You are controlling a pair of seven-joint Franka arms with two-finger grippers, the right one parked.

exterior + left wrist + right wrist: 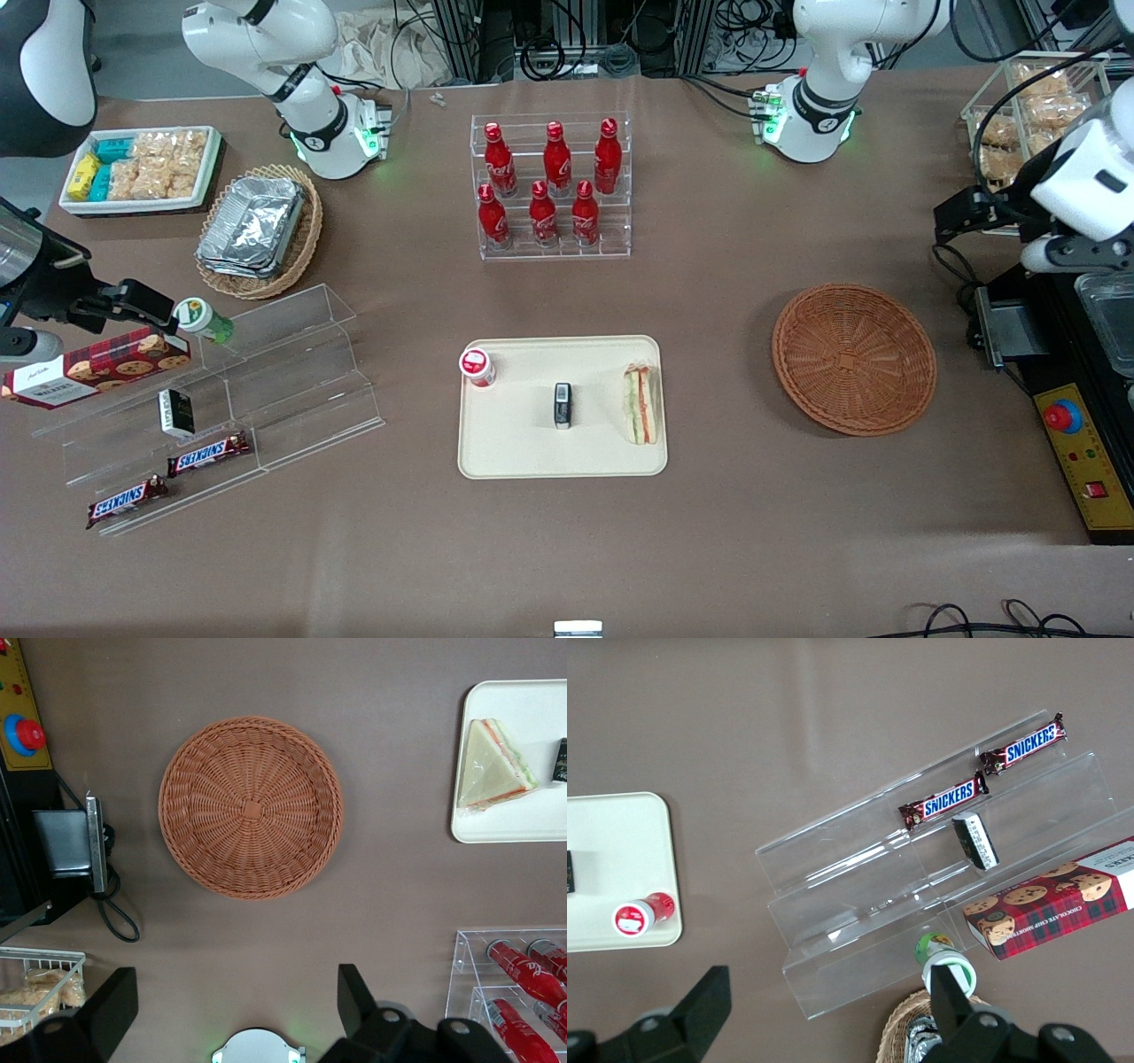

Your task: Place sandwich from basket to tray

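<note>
Sandwich (640, 403) already lies flat on tray (562, 461), at the end nearest the claw (235, 1005). Claw spread, empty, high above the bare basket (251, 806). Judgement: placement done; just retreat upward without dipping toward basket.

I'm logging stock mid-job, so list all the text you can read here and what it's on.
"SNICKERS": two chocolate bars on the clear shelf.
"WALKERS": cookie box, only just legible.
Red bottles: script too small to read.
Black packet on tray beside sandwich: unreadable.
Gripper, open above the basket: no text.
</note>
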